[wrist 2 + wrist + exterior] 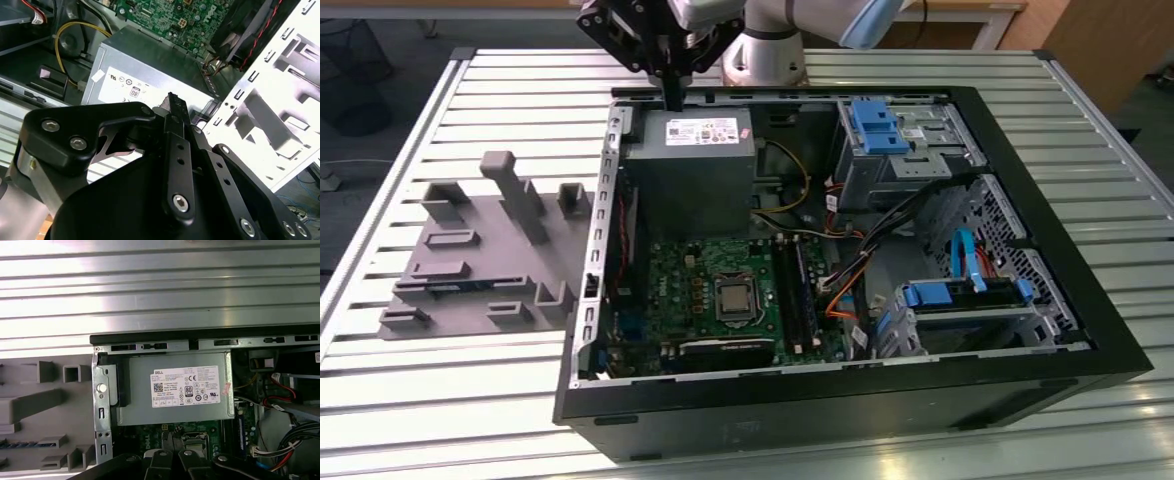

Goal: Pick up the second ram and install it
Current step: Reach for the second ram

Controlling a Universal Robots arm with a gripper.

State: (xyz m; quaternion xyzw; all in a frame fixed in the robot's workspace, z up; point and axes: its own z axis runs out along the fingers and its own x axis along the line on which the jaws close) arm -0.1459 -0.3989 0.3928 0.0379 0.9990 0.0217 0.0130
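My gripper [672, 98] hangs shut, with nothing between its fingers, over the far rim of the open computer case [854, 395], just above the grey power supply [700, 160]. Both wrist views show the black fingers pressed together [172, 100] [172, 460] over the power supply [175, 390]. A thin blue stick with dark chips, the second ram [20, 444], lies in a slot of the grey holder [45, 405] outside the case, well apart from the gripper. In the exterior view it is a faint blue line [458, 288] on the holder [480, 260]. The long dark memory slots [797, 292] run beside the processor socket.
The green motherboard [707, 290] lies on the case floor, with bundled cables [847, 285] on its right in the exterior view. Light-blue drive brackets [874, 125] [961, 295] sit in the bays on that side. The case stands on a ribbed metal table [454, 400].
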